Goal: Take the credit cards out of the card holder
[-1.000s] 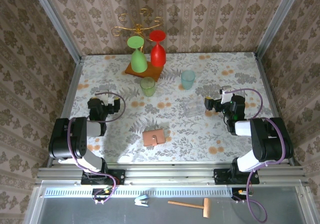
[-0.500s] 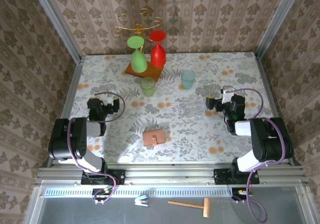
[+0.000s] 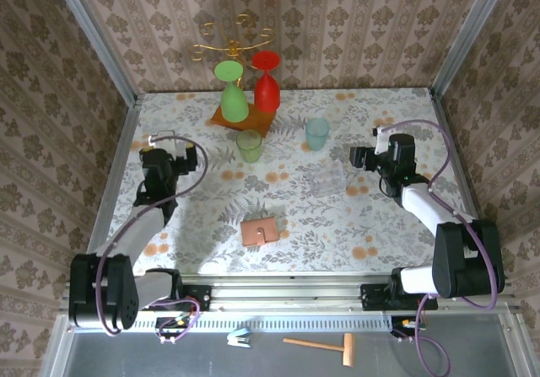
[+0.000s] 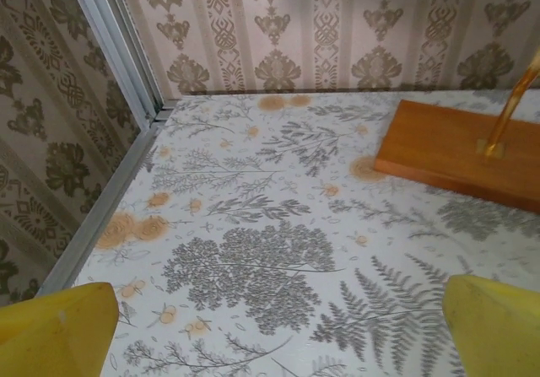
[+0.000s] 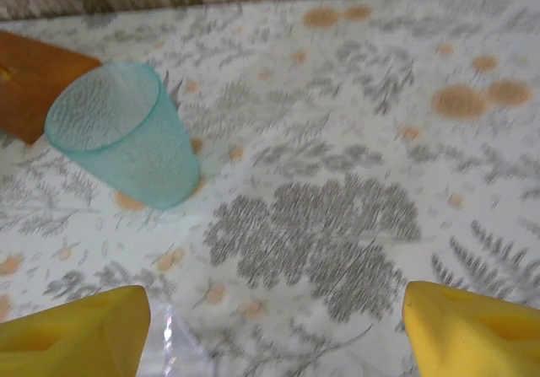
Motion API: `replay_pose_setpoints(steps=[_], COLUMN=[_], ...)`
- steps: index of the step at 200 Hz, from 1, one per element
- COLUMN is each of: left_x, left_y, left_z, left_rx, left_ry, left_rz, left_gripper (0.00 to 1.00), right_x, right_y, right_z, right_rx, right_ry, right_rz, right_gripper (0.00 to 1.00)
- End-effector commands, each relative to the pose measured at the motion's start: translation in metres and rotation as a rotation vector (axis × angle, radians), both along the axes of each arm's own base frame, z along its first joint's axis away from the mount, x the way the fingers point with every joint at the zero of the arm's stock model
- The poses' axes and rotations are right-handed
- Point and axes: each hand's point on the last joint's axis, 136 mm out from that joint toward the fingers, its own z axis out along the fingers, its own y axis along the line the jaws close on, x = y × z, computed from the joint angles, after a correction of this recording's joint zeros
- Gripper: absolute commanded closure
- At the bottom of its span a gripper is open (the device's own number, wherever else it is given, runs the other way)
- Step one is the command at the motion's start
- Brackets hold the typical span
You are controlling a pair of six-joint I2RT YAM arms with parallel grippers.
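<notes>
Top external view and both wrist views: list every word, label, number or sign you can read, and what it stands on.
No readable text anywhere.
Card holder: a small dark mark near one edge, too small to read.
Teal cup, wooden stand base, tablecloth: no lettering, just texture and floral pattern.

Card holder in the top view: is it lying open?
No, the card holder lies folded shut on the table, with its tan outside facing up.
</notes>
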Motion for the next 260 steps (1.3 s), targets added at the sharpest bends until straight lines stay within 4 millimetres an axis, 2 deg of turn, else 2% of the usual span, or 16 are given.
replay_pose_setpoints(steps=[1,35,42,48,61,76,98,112,131,144,166,216,239,260], left_x=[-0.023,-0.045,-0.05,-0.053,-0.06,-0.066,-0.068,-0.065,-0.059,-0.059,-0.062,-0.064,-0.063,-0.063], left_y=[-0.007,-0.034,-0.036,-0.036,-0.037,-0.04,-0.041,-0.037,-0.028,-0.022,-0.008,0.009,0.024,0.029], left_z=[-0.008,0.013,0.016,0.019,0.024,0.031,0.038,0.036,0.029,0.021,0.02,0.025,0.022,0.02], left_rx=[-0.119,-0.238,-0.248,-0.25,-0.233,-0.208,-0.167,-0.13,-0.113,-0.151,-0.167,-0.17,-0.188,-0.21], left_ry=[0.177,0.322,0.35,0.37,0.409,0.431,0.43,0.423,0.403,0.397,0.397,0.349,0.351,0.352], left_rz=[0.014,-0.092,-0.099,-0.103,-0.117,-0.15,-0.186,-0.183,-0.146,-0.13,-0.087,-0.052,-0.014,0.004], left_gripper=[0.0,0.0,0.0,0.0,0.0,0.0,0.0,0.0,0.0,0.0,0.0,0.0,0.0,0.0], right_x=[-0.022,-0.031,-0.032,-0.034,-0.036,-0.039,-0.038,-0.035,-0.029,-0.031,-0.027,-0.016,-0.01,-0.007], right_y=[0.008,0.023,0.026,0.028,0.035,0.045,0.048,0.048,0.049,0.052,0.054,0.056,0.058,0.063], right_z=[-0.02,-0.018,-0.014,-0.023,-0.024,-0.026,-0.032,-0.034,-0.037,-0.04,-0.042,-0.049,-0.053,-0.056], right_rx=[0.081,0.157,0.164,0.165,0.179,0.186,0.164,0.153,0.121,0.106,0.076,0.037,0.039,0.037], right_ry=[0.214,0.334,0.351,0.402,0.451,0.5,0.536,0.546,0.554,0.58,0.579,0.601,0.609,0.618], right_rz=[-0.02,0.004,0.011,0.017,0.055,0.102,0.112,0.109,0.1,0.109,0.111,0.116,0.117,0.13], right_gripper=[0.25,0.36,0.39,0.41,0.46,0.48,0.51,0.55,0.68,0.69,0.74,0.77,0.77,0.77])
